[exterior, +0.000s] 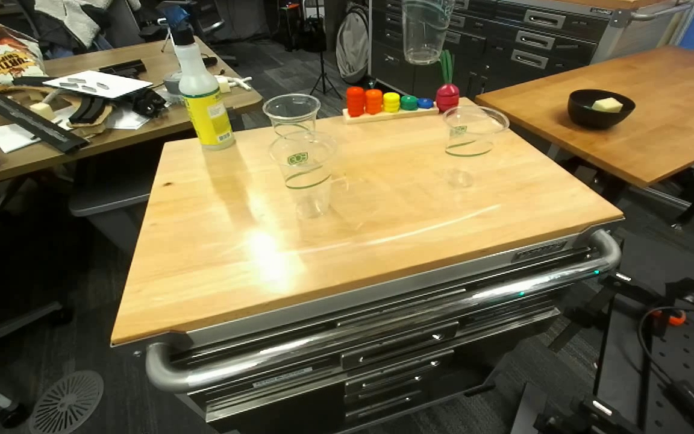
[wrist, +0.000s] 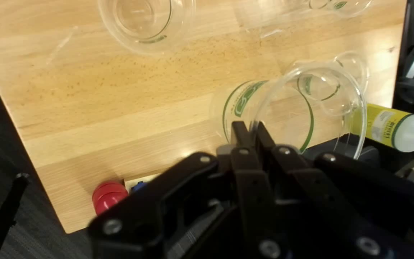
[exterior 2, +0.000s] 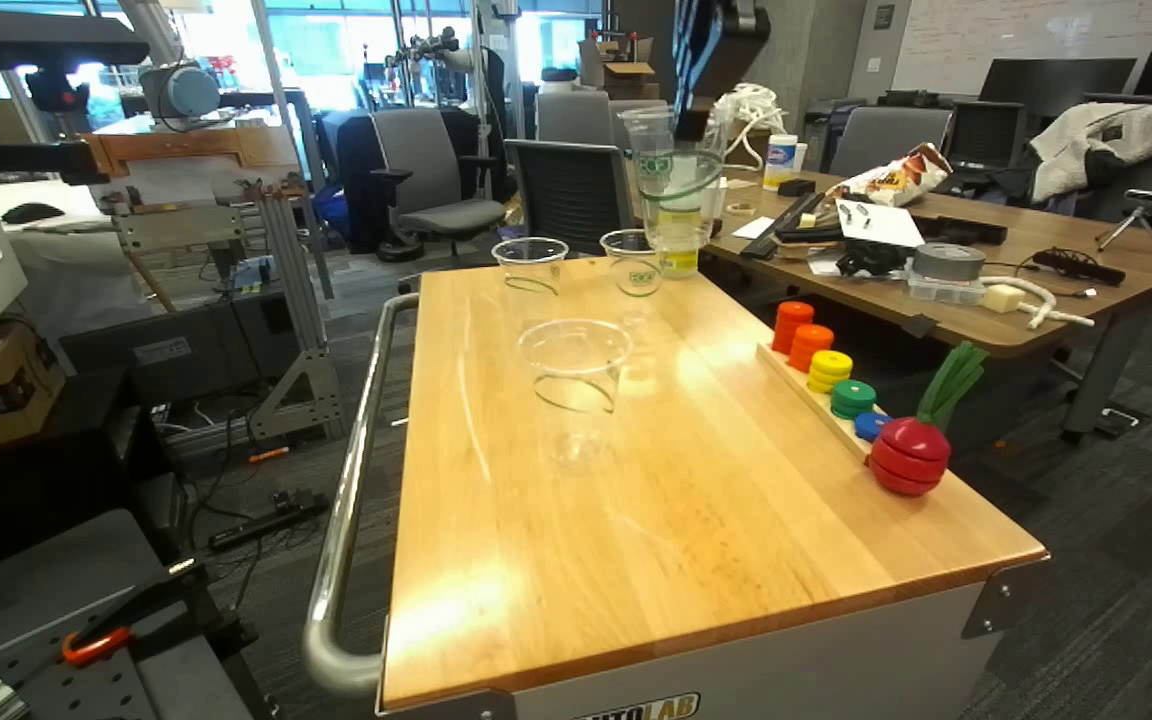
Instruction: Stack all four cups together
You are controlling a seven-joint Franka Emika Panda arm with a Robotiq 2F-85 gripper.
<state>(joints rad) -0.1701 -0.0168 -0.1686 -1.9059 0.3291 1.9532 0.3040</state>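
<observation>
The tool pinches a cup by its rim above the surface. Below the tool stand a lone cup and two neighbouring cups, none nested. The first carry seems in hand; next: centre over another, lower straight in. All seem empty; well away from the tool, a bowl holds a block.

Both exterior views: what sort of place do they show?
Likely a lab or workshop in an office space: there is a written-on whiteboard, gray office chairs and a dark drawer cabinet.
</observation>
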